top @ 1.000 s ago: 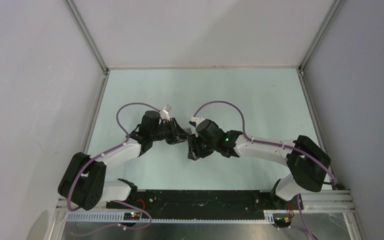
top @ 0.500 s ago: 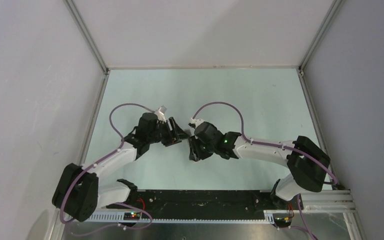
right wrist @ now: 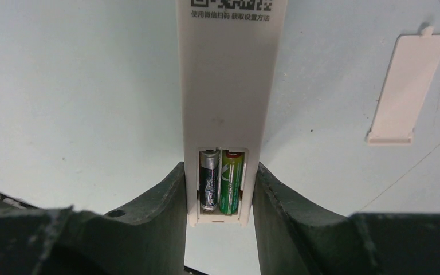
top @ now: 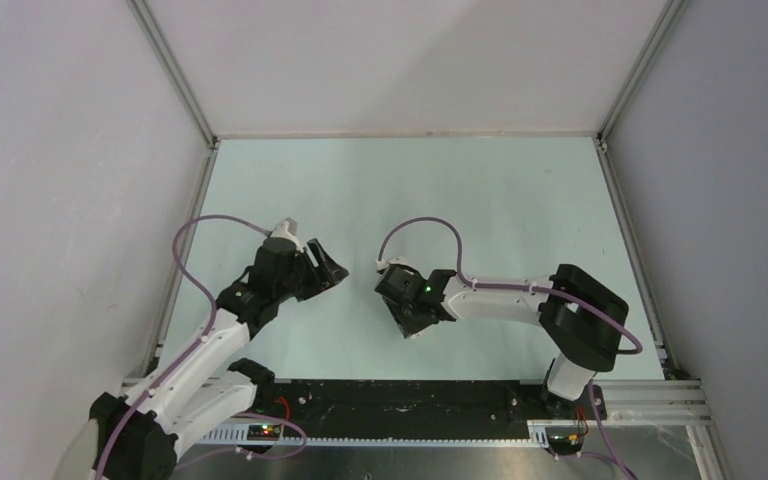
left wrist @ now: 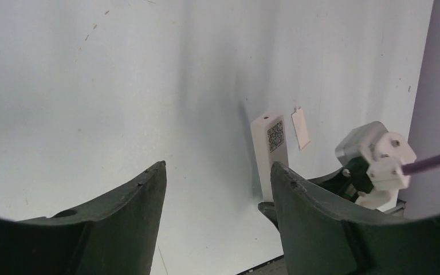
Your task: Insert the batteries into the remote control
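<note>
The tabletop (top: 480, 180) lies free across its far half. Toward the near edge, the right gripper (right wrist: 220, 172) clasping the remote control (right wrist: 229, 86) blocks the middle. A loose cover (right wrist: 407, 86) lies just beside.

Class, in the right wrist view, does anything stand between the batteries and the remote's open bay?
Nothing visible. The dark battery and green battery already lie side by side in the bay of the remote control; its cover lies apart beside it.

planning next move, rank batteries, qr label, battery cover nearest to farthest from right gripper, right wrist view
1. batteries, in the remote's bay between the right gripper's fingers
2. qr label up the remote and battery cover at right: too close to call
</note>
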Robot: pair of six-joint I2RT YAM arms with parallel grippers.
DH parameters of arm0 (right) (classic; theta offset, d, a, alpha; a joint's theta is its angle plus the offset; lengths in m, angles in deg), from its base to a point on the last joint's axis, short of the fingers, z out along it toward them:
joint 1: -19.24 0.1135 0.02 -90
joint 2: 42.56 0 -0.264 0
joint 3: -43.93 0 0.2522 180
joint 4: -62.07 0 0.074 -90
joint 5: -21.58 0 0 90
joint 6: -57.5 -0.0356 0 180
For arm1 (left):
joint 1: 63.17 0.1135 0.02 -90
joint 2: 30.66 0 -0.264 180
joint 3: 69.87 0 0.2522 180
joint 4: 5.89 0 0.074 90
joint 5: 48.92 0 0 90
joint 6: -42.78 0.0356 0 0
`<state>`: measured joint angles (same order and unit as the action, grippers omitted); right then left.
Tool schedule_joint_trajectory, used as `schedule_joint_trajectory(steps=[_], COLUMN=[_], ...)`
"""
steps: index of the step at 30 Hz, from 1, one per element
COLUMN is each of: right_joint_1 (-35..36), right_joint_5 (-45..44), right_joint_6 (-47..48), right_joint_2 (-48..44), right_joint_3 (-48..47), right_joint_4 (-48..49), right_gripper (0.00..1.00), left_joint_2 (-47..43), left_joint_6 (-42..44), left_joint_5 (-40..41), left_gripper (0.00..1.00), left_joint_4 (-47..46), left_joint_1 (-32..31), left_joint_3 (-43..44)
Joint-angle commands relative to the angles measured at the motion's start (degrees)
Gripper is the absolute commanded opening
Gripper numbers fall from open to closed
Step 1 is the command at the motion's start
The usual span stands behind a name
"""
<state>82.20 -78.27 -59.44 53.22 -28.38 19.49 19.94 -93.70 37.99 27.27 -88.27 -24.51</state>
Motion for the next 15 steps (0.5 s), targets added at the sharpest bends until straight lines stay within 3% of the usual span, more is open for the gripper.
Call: schedule_joint_trajectory(steps=[1, 15], right_joint_1=[0.7, -0.1], right_joint_5=[-4.2, 2.4], right_joint_6=[2.1, 3.3], right_joint_2=[2.4, 7.4], right_joint_3=[-4.9, -8.7], right_joint_4=[-5.0, -8.6], right_gripper=[0.32, 0.44], left_joint_2=[-2.2, -6.9], left_joint_6=[0.6, 0.7], left_joint_5=[2.8, 2.9], left_gripper=[0.7, 0.71], left_joint_4=[2.3, 4.9], left_joint_1=[0.5, 0.9], left_joint_3=[-0.5, -1.0])
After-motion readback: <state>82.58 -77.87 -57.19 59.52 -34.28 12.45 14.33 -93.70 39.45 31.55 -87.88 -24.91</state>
